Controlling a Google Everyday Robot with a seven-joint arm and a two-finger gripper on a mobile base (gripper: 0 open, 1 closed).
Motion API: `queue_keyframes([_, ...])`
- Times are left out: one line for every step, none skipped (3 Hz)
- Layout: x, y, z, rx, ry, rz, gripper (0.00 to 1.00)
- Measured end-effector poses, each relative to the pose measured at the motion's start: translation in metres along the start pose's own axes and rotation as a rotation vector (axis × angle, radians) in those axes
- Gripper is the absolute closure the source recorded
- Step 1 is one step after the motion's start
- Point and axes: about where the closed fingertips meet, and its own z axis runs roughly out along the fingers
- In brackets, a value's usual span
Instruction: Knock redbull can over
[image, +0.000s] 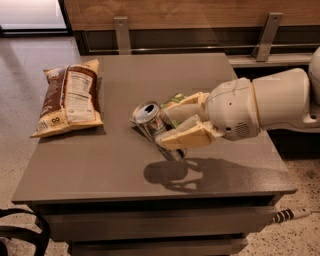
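Observation:
The redbull can, slim and silver with its pull-tab top showing, leans tilted to the left near the middle of the grey table. My gripper reaches in from the right. One cream finger lies behind the can and one in front, both pressed against its body. The can's lower end hangs several centimetres above the tabletop, partly hidden by the front finger. A green chip bag peeks out behind the fingers, mostly hidden.
A brown snack bag lies flat at the table's left side. A wooden wall with metal brackets runs behind the table. A dark strap lies on the floor at the lower left, a cable at the lower right.

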Motion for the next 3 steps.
queue_keyframes([0.003, 0.002, -0.015, 0.015, 0.170, -0.012, 1.00])
queue_keyframes([0.010, 0.003, -0.023, 0.027, 0.309, -0.014, 1.00])
queue_keyframes([0.018, 0.000, -0.021, 0.029, 0.415, -0.012, 1.00])
